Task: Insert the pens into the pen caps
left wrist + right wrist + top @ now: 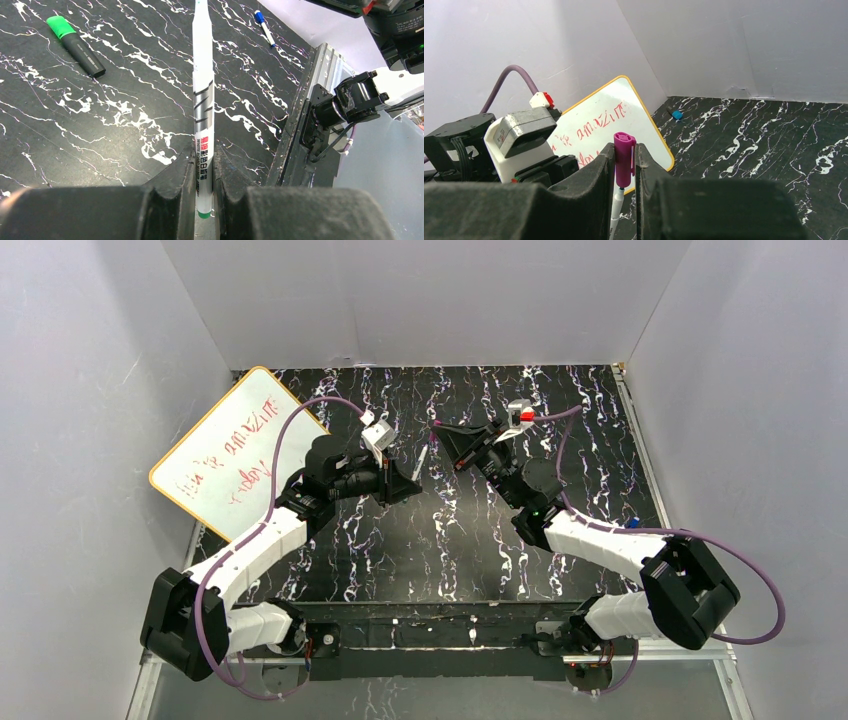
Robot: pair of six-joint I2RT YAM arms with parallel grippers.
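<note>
Capping is in hand, in mid-air above the table (430, 560). The left gripper (204, 161) is pinched narrow on the white-grey pen (203, 100). It grips low, near the green-ringed tail, and the shaft runs straight out from the jaws. The right gripper (624, 150) is pinched on the magenta cap (624, 161), which stands upright between the pads. In the right wrist view a white shaft shows directly under the cap and in line with it; I cannot tell whether the tip is inside the mouth or only at it. From above, the two grippers face each other near the table's middle, with the pen bridging the gap.

Judgement: the step is pressing pen into cap, and seating is not confirmed. The next move calls for a straight push along the pen's axis with both grips firm. With tilt, the tip could catch the cap's rim, or the pen could slide back through the fingers.

Elsewhere, the black marker (75, 46) with the green end lies flat on the table, well apart from the held pen. A blue-capped pen (263, 27) lies near the table's right edge.

Room: there is open surface beneath the grippers and toward the near side. The whiteboard (240, 455) leans at the left wall, near the left arm — little room for backing off that way. Walls close three sides.
</note>
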